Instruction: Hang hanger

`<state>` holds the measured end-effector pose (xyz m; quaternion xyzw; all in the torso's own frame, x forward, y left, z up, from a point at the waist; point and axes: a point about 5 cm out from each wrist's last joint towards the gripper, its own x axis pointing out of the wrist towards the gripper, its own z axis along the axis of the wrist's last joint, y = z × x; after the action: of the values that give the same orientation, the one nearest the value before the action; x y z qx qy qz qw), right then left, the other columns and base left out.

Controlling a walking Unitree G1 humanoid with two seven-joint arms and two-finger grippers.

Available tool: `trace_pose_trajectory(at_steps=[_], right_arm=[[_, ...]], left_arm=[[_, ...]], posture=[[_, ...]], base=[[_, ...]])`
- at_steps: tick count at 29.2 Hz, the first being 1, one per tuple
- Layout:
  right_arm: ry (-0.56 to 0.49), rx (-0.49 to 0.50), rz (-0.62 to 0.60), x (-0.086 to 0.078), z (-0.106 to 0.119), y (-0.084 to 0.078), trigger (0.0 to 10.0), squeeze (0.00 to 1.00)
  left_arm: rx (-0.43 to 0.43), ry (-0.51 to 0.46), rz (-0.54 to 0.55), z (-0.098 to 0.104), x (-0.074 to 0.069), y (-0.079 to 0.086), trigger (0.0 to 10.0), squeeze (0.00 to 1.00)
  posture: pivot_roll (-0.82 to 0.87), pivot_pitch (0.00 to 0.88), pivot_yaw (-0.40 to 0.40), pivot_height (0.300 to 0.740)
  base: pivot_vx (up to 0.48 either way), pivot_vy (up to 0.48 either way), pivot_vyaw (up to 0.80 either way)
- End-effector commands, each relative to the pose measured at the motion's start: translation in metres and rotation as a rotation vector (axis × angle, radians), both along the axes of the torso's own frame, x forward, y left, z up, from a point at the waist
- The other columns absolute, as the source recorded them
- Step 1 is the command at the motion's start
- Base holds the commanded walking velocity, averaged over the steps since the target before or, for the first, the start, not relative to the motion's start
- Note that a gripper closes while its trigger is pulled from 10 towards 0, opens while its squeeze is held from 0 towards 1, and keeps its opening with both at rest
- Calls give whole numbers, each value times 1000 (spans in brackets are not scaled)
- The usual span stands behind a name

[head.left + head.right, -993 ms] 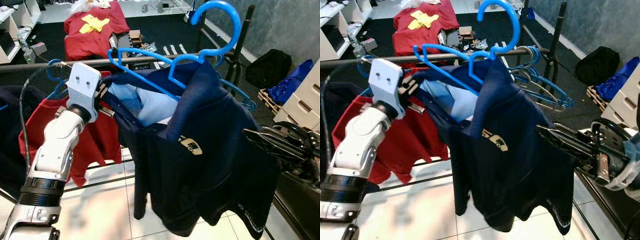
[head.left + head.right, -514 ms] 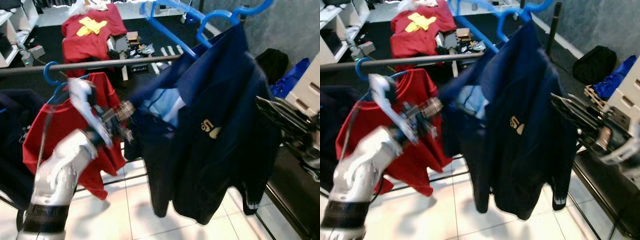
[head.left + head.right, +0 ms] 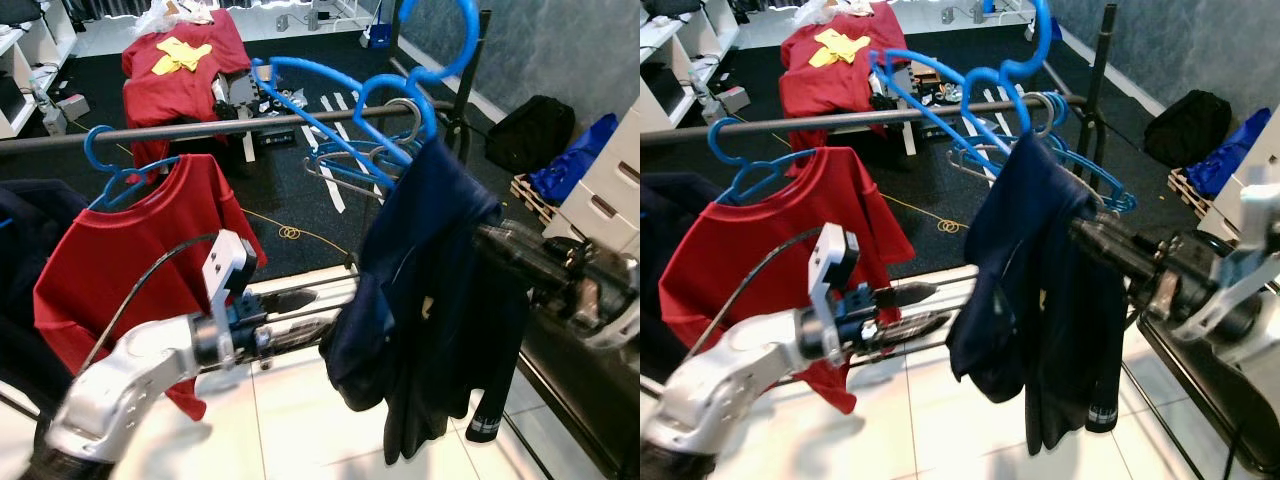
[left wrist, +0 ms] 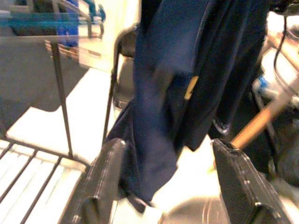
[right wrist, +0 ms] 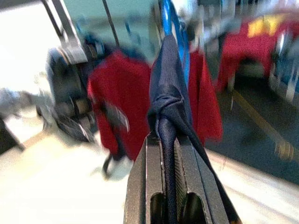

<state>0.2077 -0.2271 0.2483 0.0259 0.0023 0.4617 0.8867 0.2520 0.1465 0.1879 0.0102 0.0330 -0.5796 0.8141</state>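
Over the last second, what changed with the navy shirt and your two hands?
The left hand let go of the navy shirt, dropped low and now points at it with open fingers. The shirt, spread wide before, hangs bunched and narrow from its blue hanger, whose hook is in the air, clear of the rail. The right hand stays shut on the shirt's cloth. The red shirt still hangs on the rail.

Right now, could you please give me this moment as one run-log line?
step: hang hanger | right gripper: shut on navy shirt | left gripper: open, empty | blue hanger: in the air, off rail
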Motion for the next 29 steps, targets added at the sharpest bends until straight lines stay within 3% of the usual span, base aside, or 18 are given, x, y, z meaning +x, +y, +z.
trace_pose_trajectory(at_steps=[1,4,5,6,8,9,19,23,29], right_arm=[[22,-42,36,-3,-2,1,10000,0],[129,-169,45,-10,-15,-7,10000,0],[129,-169,45,-10,-15,-7,10000,0],[193,-253,67,-16,-23,-13,10000,0],[209,-272,76,-17,-24,-14,10000,0],[225,-294,109,-21,-23,-16,10000,0],[214,-328,240,-29,-7,-15,10000,0],[91,-312,359,-28,28,-7,10000,0],[62,-308,390,-29,37,-5,10000,0]], left_arm=[[24,-23,-47,7,-5,6,10000,1000],[98,-101,-67,25,-7,20,10000,1000],[98,-101,-67,25,-7,20,10000,1000],[119,-172,-50,38,-3,25,10000,1000],[122,-192,-43,42,-2,26,10000,1000],[123,-214,-57,46,-2,27,10000,0],[80,-258,-135,54,-5,15,10000,0],[24,-226,-271,50,-11,-1,10000,0],[19,-218,-286,49,-11,-2,10000,0]], posture=[[-51,142,29,740],[-56,140,32,740],[-56,140,32,740],[-56,136,31,740],[-56,136,31,740],[-58,134,30,740],[-66,126,35,740],[-73,123,44,740],[-73,123,44,740]], base=[[0,0,0],[0,0,0],[0,0,0],[0,0,0],[0,0,0],[0,0,0],[0,0,0],[0,0,0],[0,0,0]])
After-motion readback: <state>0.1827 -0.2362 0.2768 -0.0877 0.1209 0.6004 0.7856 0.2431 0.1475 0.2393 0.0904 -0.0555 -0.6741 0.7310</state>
